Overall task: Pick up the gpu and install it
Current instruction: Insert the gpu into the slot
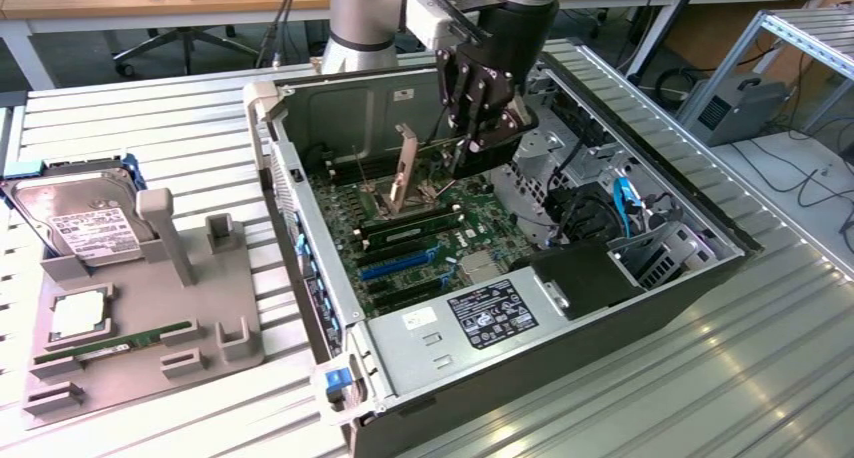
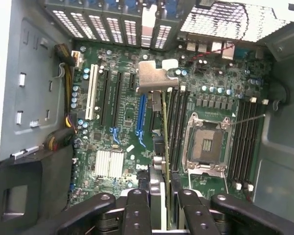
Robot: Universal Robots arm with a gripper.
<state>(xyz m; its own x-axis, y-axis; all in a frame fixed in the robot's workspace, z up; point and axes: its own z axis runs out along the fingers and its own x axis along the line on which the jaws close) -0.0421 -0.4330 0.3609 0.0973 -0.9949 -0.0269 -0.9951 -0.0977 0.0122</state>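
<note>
The gpu (image 1: 404, 170) hangs inside the open computer case (image 1: 310, 268), edge down, with its silver end bracket (image 2: 155, 76) toward the case's rear wall. My gripper (image 1: 470, 150) is shut on the card's upper part. In the wrist view the thin green board edge (image 2: 165, 147) runs from the bracket down between my fingers (image 2: 137, 210), my gripper (image 2: 169, 215) clamped around it. The card sits a little above the motherboard (image 1: 420, 253), over the area between the blue slot (image 2: 141, 120) and the RAM slots (image 2: 179, 127). Whether it touches a slot I cannot tell.
A grey fixture tray (image 1: 134, 308) at the exterior view's left holds a silver hard drive (image 1: 83, 223), a RAM stick (image 1: 114, 343) and a square chip (image 1: 80, 313). Inside the case are the CPU socket (image 2: 206, 144), drive cage (image 1: 547, 158) and labelled power supply (image 1: 487, 313).
</note>
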